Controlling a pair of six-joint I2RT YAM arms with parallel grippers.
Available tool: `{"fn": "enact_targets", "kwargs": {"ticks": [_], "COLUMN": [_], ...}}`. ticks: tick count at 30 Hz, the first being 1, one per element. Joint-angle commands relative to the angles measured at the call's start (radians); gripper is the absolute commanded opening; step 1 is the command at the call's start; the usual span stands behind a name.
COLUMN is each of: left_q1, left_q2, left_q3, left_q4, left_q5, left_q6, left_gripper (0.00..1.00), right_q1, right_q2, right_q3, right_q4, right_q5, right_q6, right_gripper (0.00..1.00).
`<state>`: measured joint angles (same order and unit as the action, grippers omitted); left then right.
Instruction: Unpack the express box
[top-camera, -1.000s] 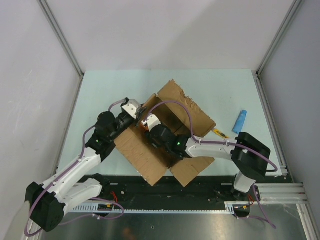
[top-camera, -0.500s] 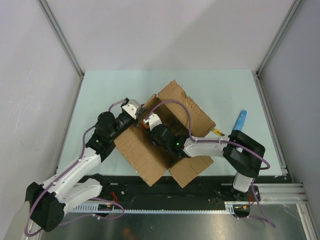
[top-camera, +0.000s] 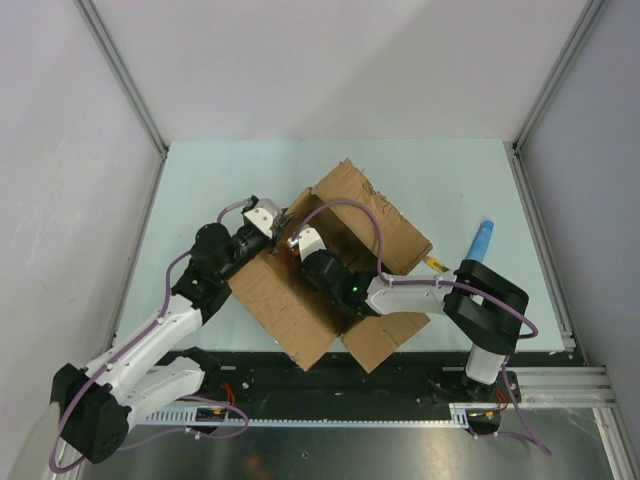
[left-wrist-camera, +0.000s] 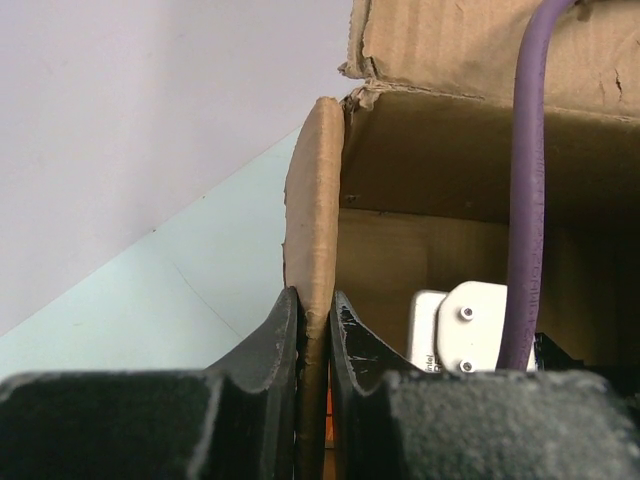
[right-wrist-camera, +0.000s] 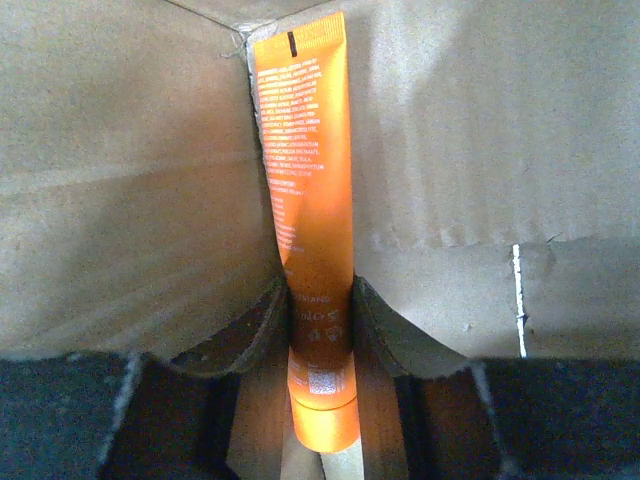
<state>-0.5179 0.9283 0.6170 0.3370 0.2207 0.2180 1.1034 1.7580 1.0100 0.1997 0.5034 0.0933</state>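
Gripping express box (top-camera: 356, 196) wall, left fingers (left-wrist-camera: 268, 350), right fingers (right-wrist-camera: 252, 328) pinching orange tube (right-wrist-camera: 305, 200) inside, blue tube (top-camera: 483, 240) outside

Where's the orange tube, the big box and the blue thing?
orange tube (right-wrist-camera: 305, 230), right wrist view, on its printed middle.
express box (top-camera: 290, 315), top external view, on its near flap.
blue thing (top-camera: 481, 240), top external view, on its middle.
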Motion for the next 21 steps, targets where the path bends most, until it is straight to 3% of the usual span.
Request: {"fn": "enact_targets", "kwargs": {"ticks": [1,6,11,21], "left_q1": [-0.005,-0.005,-0.005,-0.004], "left_q2": [-0.016,-0.002,0.026,0.167], "left_q3": [0.026,0.027,0.038,0.194], "left_q4": [0.123,0.123,0.105,-0.156], "left_q5": [0.011,-0.006,-0.084,-0.293], "left_q6": [-0.009,-0.009,-0.019,-0.057], "left_gripper": [0.0,0.0,0.0,0.0], "right_q1": [-0.019,-0.02,-0.02,-0.031], "right_q2": [-0.034,-0.106,-0.184,-0.371], "right_q3": [-0.017,-0.017,-0.017,-0.017], "right_q4": [-0.005,-0.013,-0.02,-0.066], "right_q5": [0.069,0.07,0.051,0.02], "right_q6": [0.002,0.005,0.002,0.017], "right_gripper": [0.21,0.12,0.11,0.14]}}
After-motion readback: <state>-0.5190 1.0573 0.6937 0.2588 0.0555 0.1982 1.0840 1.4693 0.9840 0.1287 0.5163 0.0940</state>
